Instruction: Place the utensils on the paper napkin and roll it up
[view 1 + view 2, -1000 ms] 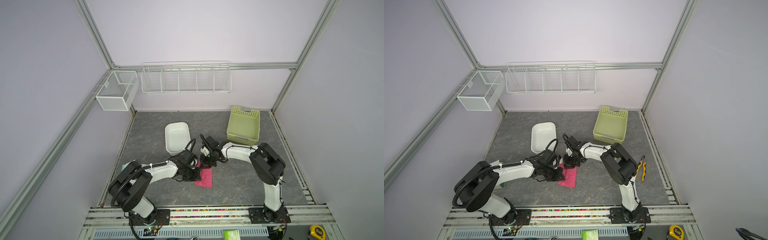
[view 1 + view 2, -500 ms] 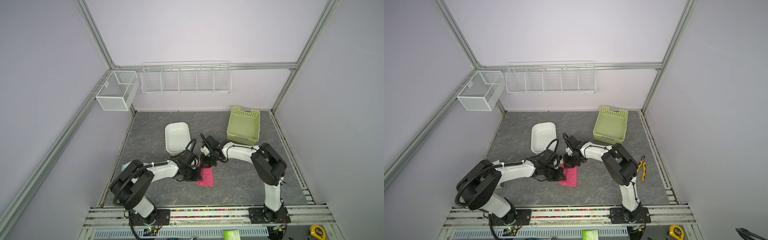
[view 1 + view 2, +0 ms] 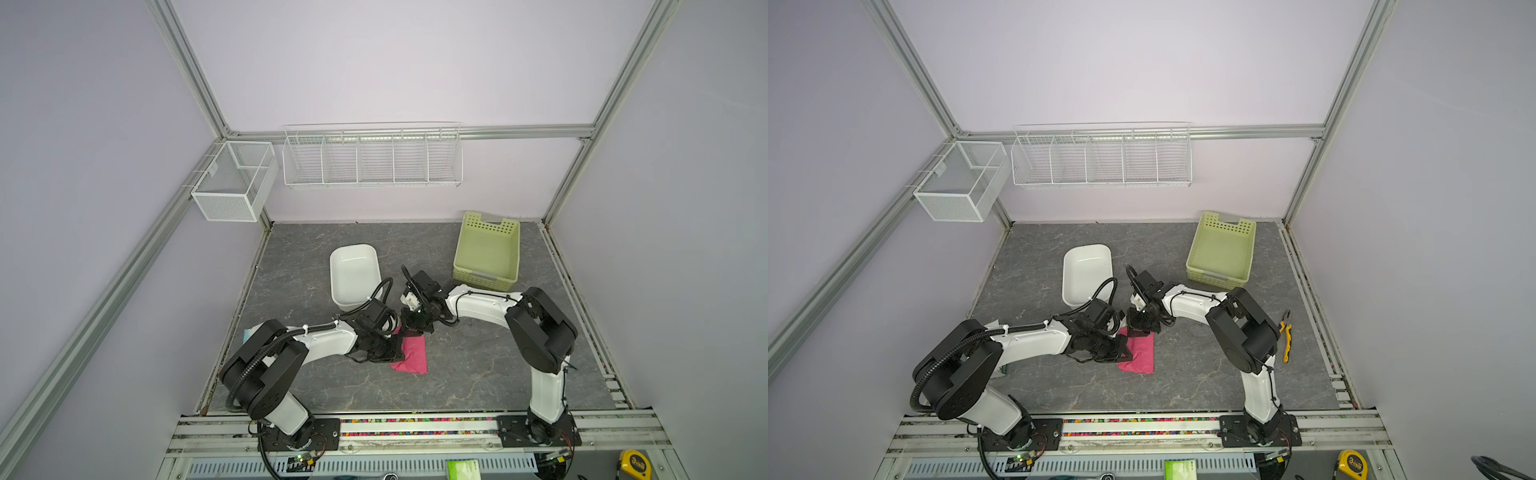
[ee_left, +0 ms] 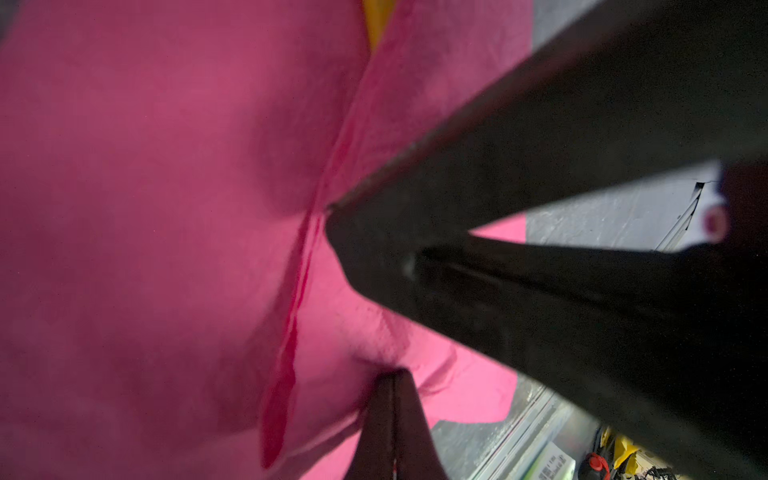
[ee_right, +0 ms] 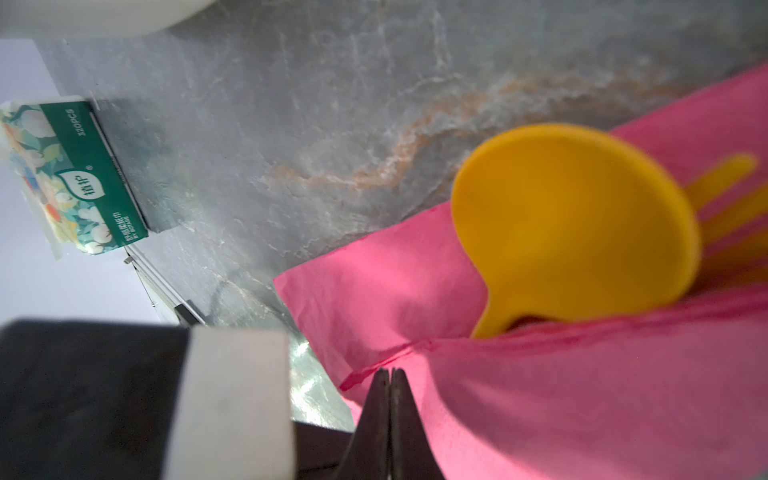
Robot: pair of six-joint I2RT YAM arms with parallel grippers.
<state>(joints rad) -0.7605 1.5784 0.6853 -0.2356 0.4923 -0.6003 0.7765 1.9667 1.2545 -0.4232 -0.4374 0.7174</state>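
The paper napkin (image 3: pixel 413 355) (image 3: pixel 1142 353) lies mid-table as a narrow pink-red strip, one flap folded over the utensils. In the right wrist view the yellow spoon (image 5: pixel 573 216) has its round bowl sticking out of the fold, with fork tines (image 5: pixel 723 178) beside it. The knife is hidden. My left gripper (image 3: pixel 400 353) (image 4: pixel 392 372) is shut at the napkin's left edge, and the paper (image 4: pixel 166 208) puckers at its tips. From the far side my right gripper (image 3: pixel 415 332) (image 5: pixel 390 370) is shut on the flap's edge (image 5: pixel 582 395).
A white tub (image 3: pixel 353 270) stands just behind the two grippers. At the back right is a green basket (image 3: pixel 488 253). A tissue box (image 5: pixel 75 178) sits by the left wall, and yellow pliers (image 3: pixel 1285 340) lie near the right arm. Wire baskets (image 3: pixel 374 158) hang on the walls.
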